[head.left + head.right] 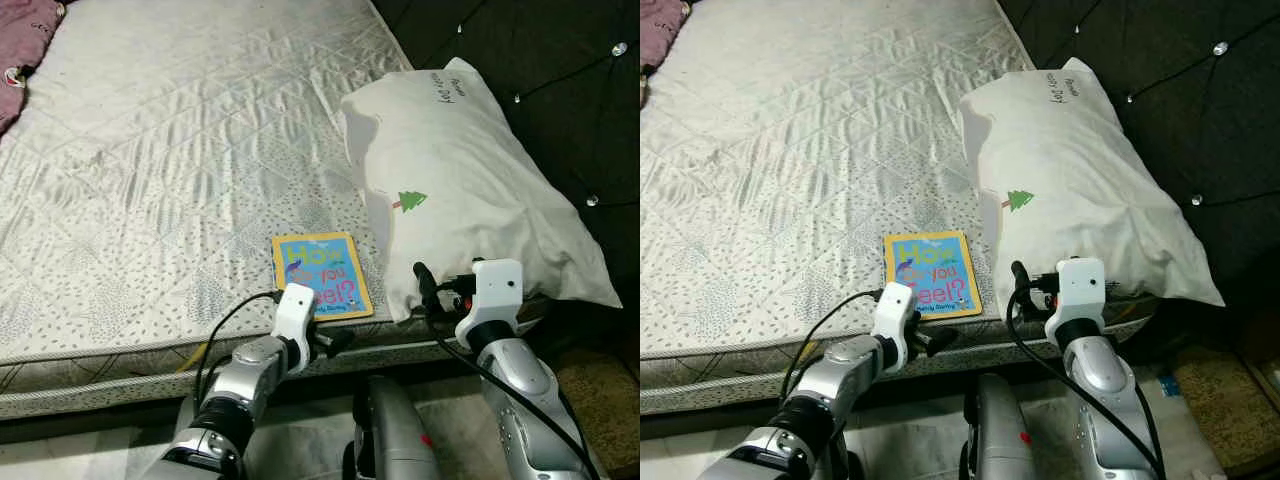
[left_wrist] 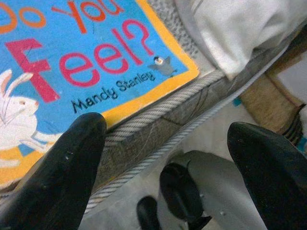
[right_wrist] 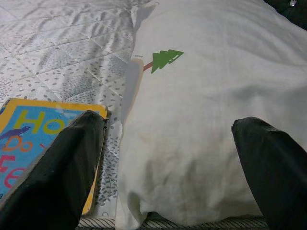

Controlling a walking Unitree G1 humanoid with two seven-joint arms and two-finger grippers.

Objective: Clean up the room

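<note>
While quilted mattress [image 1: 180, 150] bears book [image 1: 322, 274], pillow [image 1: 470, 190], dark headboard [image 1: 560, 70]

From my head camera I look down on the bed [image 1: 150, 150]. A blue, yellow-edged book [image 1: 322, 275] lies near its front edge, just beside a white pillow [image 1: 470, 190] with a small green tree. My left tool [image 1: 335, 342] sits below the book; my right tool [image 1: 428, 283] is at the pillow's near end.

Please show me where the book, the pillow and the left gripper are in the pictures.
book [image 1: 320, 273]: left eye view, middle of its blue cover.
pillow [image 1: 470, 190]: left eye view, middle of the white case.
left gripper [image 2: 168, 167]: left wrist view, midway between its open fingertips.
</note>
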